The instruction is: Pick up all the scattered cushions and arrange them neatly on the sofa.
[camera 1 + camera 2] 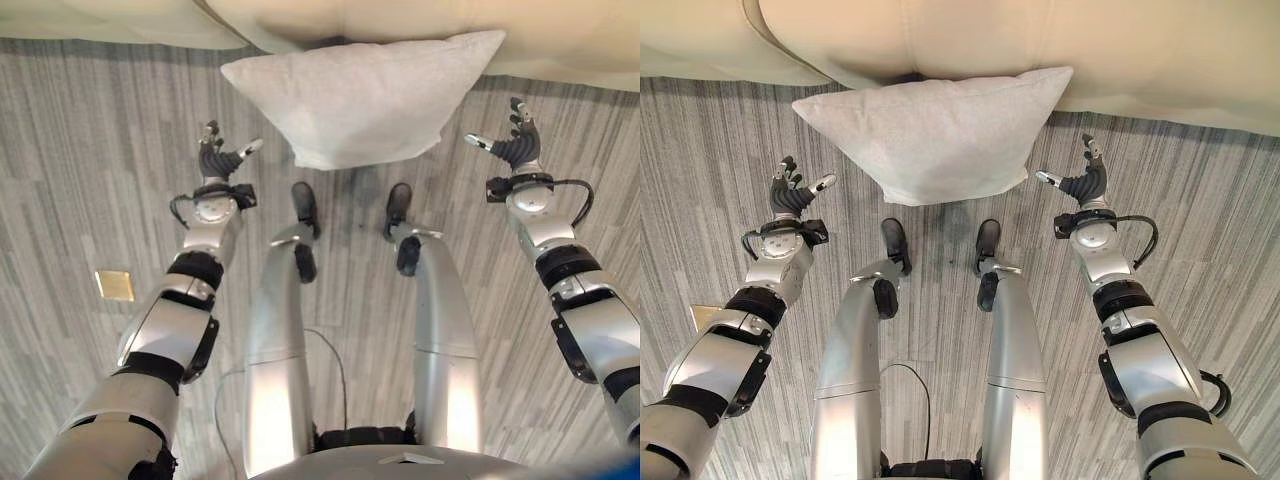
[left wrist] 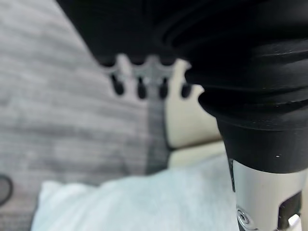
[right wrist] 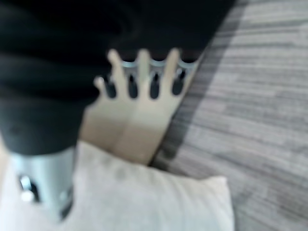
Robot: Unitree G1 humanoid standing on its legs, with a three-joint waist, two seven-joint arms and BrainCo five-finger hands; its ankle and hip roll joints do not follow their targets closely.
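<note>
I'm looking down at one cushion [image 1: 360,95], a pale grey-white square of soft, finely woven fabric with pinched corners, standing on edge on the floor at twelve o'clock with its top edge leaning against the front of the cream sofa [image 1: 560,40]. The sofa's upholstery is smooth, with a dark seam where two sections meet above the cushion. The floor [image 1: 90,180] is grey planking with a fine streaked grain, and a small tan square tile [image 1: 114,285] sits at about nine o'clock. My left hand [image 1: 220,160] hangs at ten o'clock and my right hand [image 1: 1085,183] at two o'clock, either side of the cushion and apart from it, both spread wide with fingers relaxed, holding nothing. Each wrist view shows a row of dark-tipped fingers [image 3: 144,79] extended before the sofa front, the cushion's nubbly surface close beneath.
</note>
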